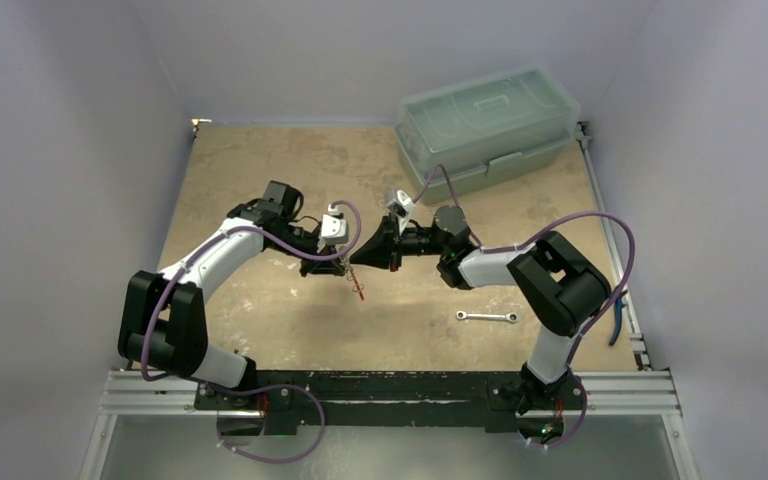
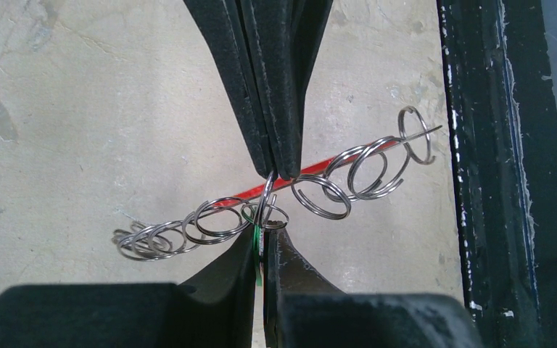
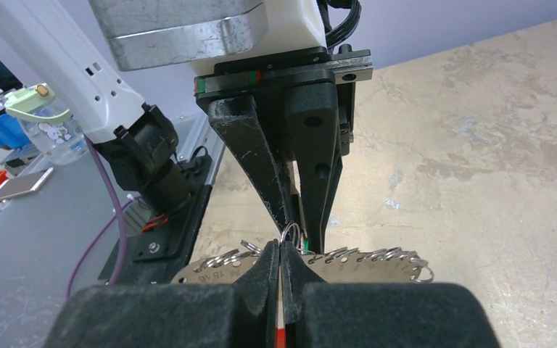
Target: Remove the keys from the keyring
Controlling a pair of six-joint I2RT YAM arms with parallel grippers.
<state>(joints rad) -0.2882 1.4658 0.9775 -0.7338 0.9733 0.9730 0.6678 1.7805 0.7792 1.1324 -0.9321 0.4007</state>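
The keyring (image 2: 315, 167) is held in the air between both grippers, edge-on as a thin red strip fringed with several small metal split rings. In the right wrist view it is a pale flat band (image 3: 377, 264) with numbered holes. My left gripper (image 2: 262, 235) is shut on the green-headed key (image 2: 257, 246), whose green also shows in the right wrist view (image 3: 305, 243). My right gripper (image 3: 281, 248) is shut on the keyring and meets the left one tip to tip (image 2: 275, 172). From above, the left gripper (image 1: 343, 266) and the right gripper (image 1: 357, 261) touch, with the ring (image 1: 359, 287) dangling below. The other keys are not distinct.
A slim silver wrench (image 1: 487, 317) lies on the tan table at front right. A pale green lidded bin stands at the back right. A blue-handled tool (image 1: 617, 320) lies by the right rail. The black base rail (image 2: 504, 174) runs along the near edge.
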